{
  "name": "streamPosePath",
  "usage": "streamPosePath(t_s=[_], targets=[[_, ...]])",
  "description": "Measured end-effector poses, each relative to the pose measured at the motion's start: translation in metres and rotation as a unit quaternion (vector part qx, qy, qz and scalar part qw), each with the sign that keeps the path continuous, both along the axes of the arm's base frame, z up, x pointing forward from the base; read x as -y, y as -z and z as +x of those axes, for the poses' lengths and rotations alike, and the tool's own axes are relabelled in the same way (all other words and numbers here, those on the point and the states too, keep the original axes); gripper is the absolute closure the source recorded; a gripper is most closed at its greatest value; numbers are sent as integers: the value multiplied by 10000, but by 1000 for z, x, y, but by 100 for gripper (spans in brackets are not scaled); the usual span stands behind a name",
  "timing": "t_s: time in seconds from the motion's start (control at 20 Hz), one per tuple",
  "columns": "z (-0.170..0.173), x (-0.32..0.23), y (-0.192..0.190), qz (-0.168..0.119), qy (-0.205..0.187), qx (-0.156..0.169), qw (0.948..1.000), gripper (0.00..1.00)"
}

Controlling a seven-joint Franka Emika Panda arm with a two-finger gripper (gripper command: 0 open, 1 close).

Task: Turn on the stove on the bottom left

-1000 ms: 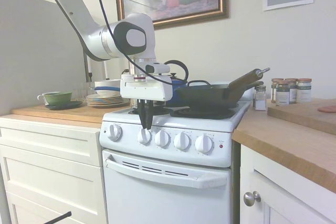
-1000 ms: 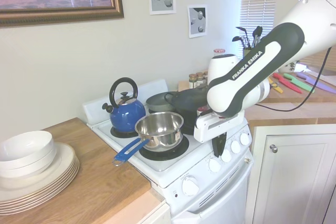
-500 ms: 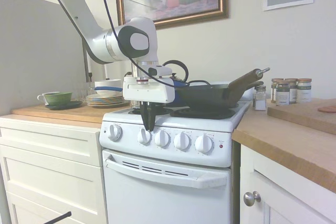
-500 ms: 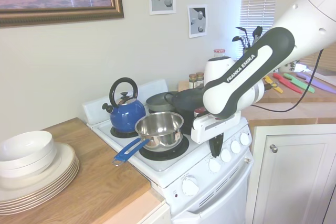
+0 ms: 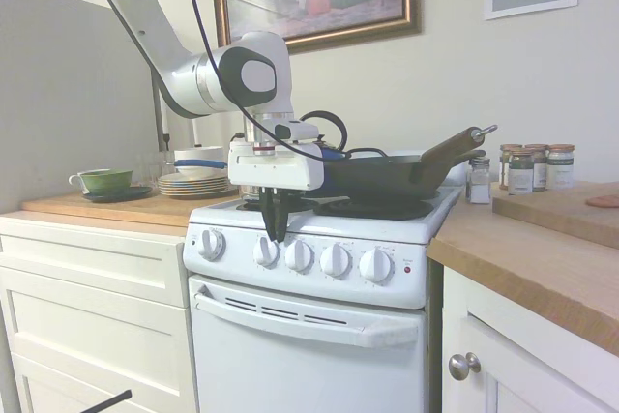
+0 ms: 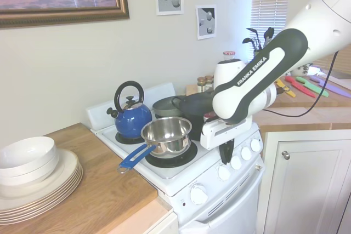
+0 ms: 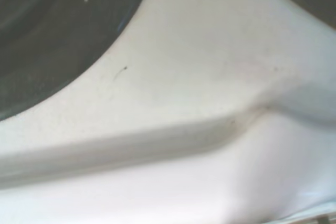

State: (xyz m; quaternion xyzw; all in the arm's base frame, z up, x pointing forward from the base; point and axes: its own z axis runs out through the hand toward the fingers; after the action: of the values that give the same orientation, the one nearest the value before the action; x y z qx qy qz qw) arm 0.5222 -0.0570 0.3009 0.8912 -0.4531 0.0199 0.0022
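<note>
the narrow white stove (image 5: 319, 307) with round knobs has your black gripper (image 5: 278, 229) pinched together right above its second knob (image 5: 266, 251).

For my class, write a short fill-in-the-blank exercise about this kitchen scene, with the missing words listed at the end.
1. The front panel of the stove carries ___ round white knobs.
2. The kettle on a back burner is ___ in colour.
3. The steel saucepan has a ___ handle.
4. The gripper points down just above the ___ knob counted from the picture's left in the first exterior view.

Missing words: five; blue; blue; second
</note>
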Motion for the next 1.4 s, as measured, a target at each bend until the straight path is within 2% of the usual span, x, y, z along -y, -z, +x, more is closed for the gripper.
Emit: streamPosePath(t_s=[0.35,0.8,1.4], targets=[[-2,-3,-9,-45,-1,-6,10000,100],[-5,-24,0,-121,-75,-141,9998,100],[-6,-38,8,-81,-167,-238,9995,100]])
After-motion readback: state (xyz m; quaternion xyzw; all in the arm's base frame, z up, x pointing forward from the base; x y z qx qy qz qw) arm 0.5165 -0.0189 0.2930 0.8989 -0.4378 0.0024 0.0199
